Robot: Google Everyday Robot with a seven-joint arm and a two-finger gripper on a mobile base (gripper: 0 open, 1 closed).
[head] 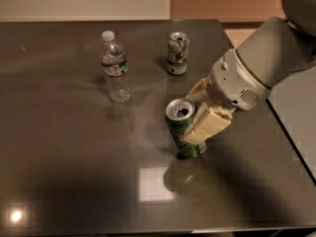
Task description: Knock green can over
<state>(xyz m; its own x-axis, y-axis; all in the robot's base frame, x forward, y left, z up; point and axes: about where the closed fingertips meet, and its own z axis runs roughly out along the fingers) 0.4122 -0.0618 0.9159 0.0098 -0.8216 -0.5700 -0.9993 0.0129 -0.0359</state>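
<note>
The green can (pixel 178 128) is a shiny dark green drink can with an open silver top. It stands near the middle of the dark table (pixel 64 147) and leans with its top toward the left. My gripper (pixel 191 116) comes in from the right and is shut on the green can. One pale finger (pixel 207 126) lies against the can's near right side. The other finger (pixel 197 90) shows behind the can. The can's right side is hidden by the fingers.
A clear water bottle (pixel 115 68) stands upright at the back left. A mostly white can with green and red marks (pixel 177 53) stands behind the gripper. The table's right edge (pixel 291 147) runs close under my arm (pixel 261 63).
</note>
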